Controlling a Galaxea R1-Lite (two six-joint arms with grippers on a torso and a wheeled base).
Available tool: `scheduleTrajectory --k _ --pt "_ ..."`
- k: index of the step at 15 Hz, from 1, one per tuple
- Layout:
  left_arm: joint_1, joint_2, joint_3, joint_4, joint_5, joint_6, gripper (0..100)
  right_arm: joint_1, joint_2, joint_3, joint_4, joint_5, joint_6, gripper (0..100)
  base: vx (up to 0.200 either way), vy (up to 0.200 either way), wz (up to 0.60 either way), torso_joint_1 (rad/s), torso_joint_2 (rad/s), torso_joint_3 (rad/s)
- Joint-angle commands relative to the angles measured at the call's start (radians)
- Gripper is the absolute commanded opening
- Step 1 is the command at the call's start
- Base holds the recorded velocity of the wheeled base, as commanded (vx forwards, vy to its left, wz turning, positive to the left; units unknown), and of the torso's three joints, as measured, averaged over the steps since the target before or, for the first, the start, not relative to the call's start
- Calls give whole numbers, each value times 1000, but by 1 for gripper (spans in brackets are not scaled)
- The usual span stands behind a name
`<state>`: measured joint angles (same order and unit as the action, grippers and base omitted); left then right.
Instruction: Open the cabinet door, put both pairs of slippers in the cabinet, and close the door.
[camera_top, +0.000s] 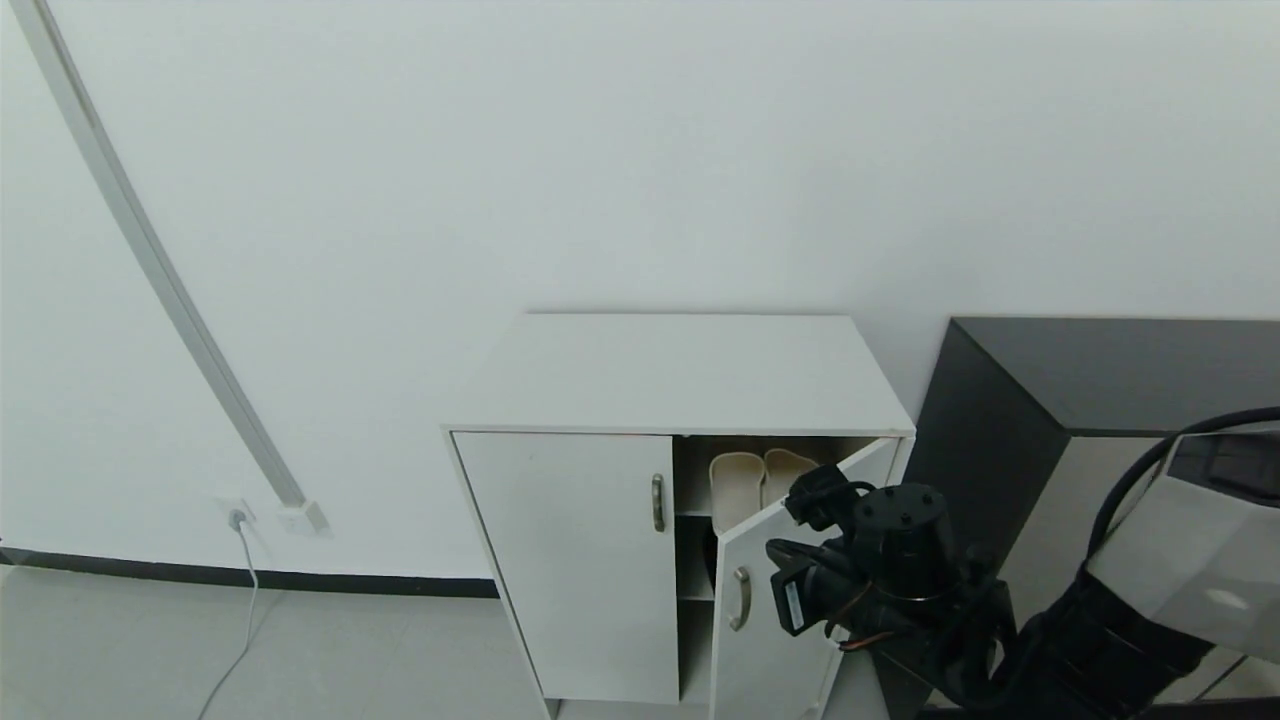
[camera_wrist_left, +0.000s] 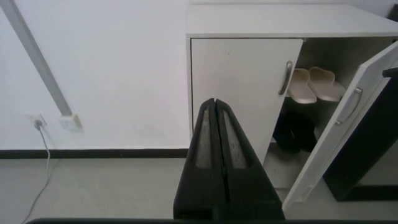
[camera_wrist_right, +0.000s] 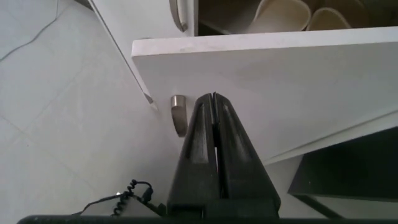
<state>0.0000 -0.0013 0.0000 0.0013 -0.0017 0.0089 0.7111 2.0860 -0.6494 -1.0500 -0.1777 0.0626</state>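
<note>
In the lower middle of the head view a white cabinet (camera_top: 680, 375) stands against the wall. Its left door (camera_top: 570, 560) is shut and its right door (camera_top: 770, 610) is swung partly out. Through the gap a beige pair of slippers (camera_top: 737, 485) lies side by side on the upper shelf. In the left wrist view a dark shape (camera_wrist_left: 297, 132) sits on the shelf below them, too dim to make out. The right arm (camera_top: 900, 570) comes in from the lower right of the head view, in front of the open door. The right gripper (camera_wrist_right: 214, 102) has its fingers pressed together on nothing. Its tips are at the door's outer face, just beside the metal handle (camera_wrist_right: 178, 115); whether they touch the door cannot be told. The left gripper (camera_wrist_left: 214, 106) is also pressed together and empty, well apart from the cabinet and facing its shut door. A black cabinet (camera_top: 1000, 420) stands just right of the white one. A wall socket (camera_top: 237, 518) with a cable plugged in sits at the lower left.
</note>
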Motion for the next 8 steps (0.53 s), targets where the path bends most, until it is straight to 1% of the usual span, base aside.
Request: scheduleTrajectory --k 1,8 --pt "0 1 0 0 0 0 0 -13 72 -58 -1 0 0 0 0 0 0 0 0 0" --pt "0 1 0 0 0 2 0 -27 166 -210 8 0 0 0 0 0 0 0 0 0"
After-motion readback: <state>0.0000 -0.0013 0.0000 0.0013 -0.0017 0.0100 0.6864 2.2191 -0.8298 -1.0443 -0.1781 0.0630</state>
